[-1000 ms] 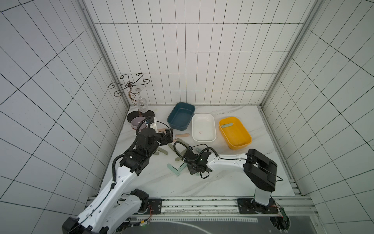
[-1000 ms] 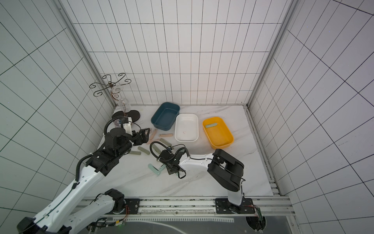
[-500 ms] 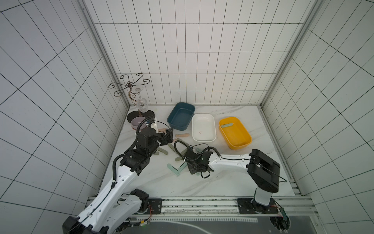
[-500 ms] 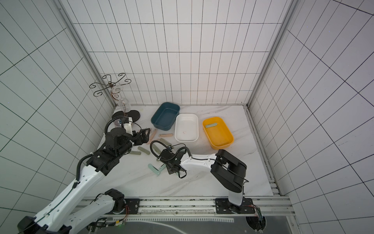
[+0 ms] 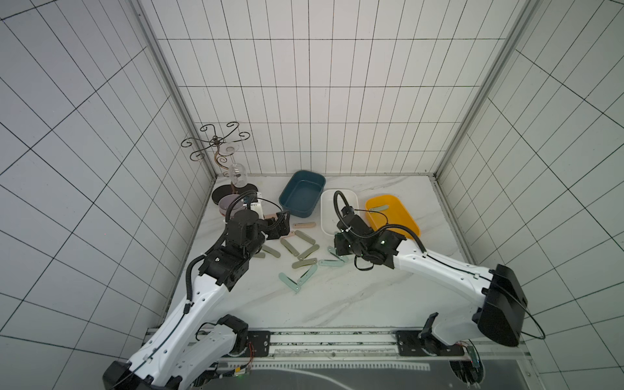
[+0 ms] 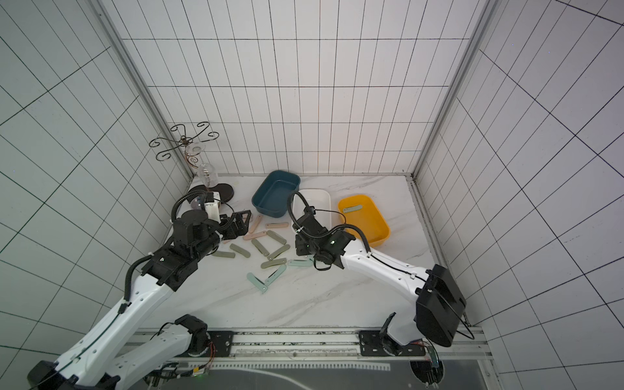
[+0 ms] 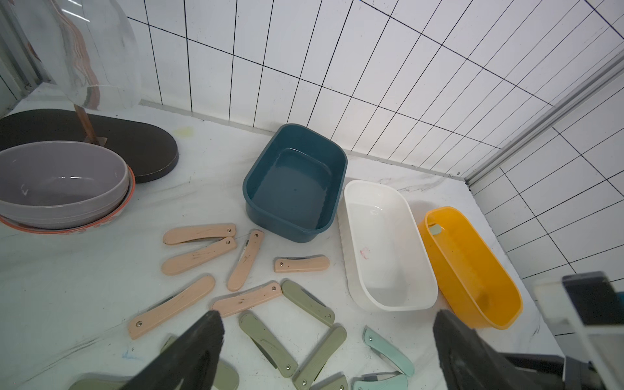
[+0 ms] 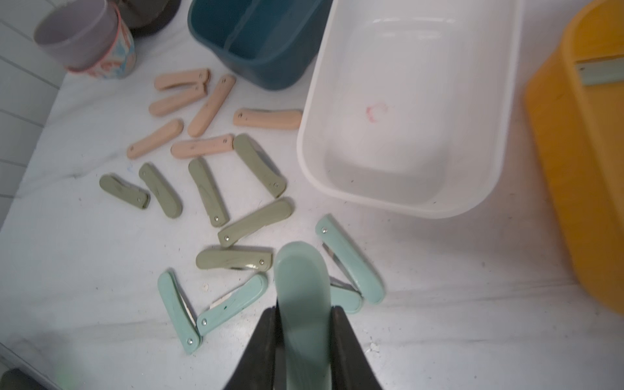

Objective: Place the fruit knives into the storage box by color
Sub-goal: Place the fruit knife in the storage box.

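light: even, soft | shadows: faint | edges: wide-angle warp, close objects blurred

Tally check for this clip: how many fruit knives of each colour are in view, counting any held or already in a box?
Peach-pink knife: 6, all on the table
Olive knife: 6, all on the table
Mint knife: 6 (4 on the table, 1 in the right gripper, 1 in the yellow box)
Total: 18
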Robot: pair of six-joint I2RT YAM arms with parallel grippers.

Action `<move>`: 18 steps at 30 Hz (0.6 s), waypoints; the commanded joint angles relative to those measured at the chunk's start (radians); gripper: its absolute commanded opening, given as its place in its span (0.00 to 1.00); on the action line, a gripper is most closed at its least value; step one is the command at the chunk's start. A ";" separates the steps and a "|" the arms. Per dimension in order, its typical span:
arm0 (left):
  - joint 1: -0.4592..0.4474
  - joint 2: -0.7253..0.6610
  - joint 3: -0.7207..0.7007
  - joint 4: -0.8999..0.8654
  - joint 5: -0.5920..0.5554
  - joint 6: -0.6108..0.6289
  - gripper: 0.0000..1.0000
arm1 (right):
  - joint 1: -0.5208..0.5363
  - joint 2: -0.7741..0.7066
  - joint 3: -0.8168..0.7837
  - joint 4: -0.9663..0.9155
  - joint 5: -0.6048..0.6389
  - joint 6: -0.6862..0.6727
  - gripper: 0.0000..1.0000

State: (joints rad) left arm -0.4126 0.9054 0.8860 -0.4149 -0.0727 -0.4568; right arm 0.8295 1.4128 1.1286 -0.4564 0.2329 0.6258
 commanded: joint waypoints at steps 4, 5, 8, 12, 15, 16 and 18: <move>-0.020 0.022 0.048 0.019 0.008 -0.016 0.97 | -0.273 -0.080 0.046 0.047 -0.121 0.005 0.25; -0.024 0.025 0.050 0.019 0.008 -0.015 0.97 | -0.322 -0.089 0.036 0.072 -0.147 0.026 0.25; -0.032 0.034 0.060 0.018 0.004 -0.014 0.97 | -0.461 -0.105 -0.008 0.158 -0.239 0.109 0.25; -0.037 0.044 0.069 0.015 -0.001 -0.010 0.97 | -0.610 -0.100 -0.068 0.281 -0.329 0.238 0.26; -0.038 0.052 0.076 0.011 -0.005 -0.008 0.97 | -0.680 -0.076 -0.095 0.340 -0.352 0.321 0.26; -0.038 0.053 0.078 0.011 -0.008 -0.007 0.97 | -0.697 -0.065 -0.105 0.361 -0.358 0.350 0.26; -0.040 0.059 0.081 0.011 -0.009 -0.005 0.97 | -0.717 -0.047 -0.122 0.394 -0.359 0.401 0.26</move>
State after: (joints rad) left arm -0.4473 0.9535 0.9356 -0.4152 -0.0711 -0.4564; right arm 0.1337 1.3434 1.0744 -0.1566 -0.0731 0.9047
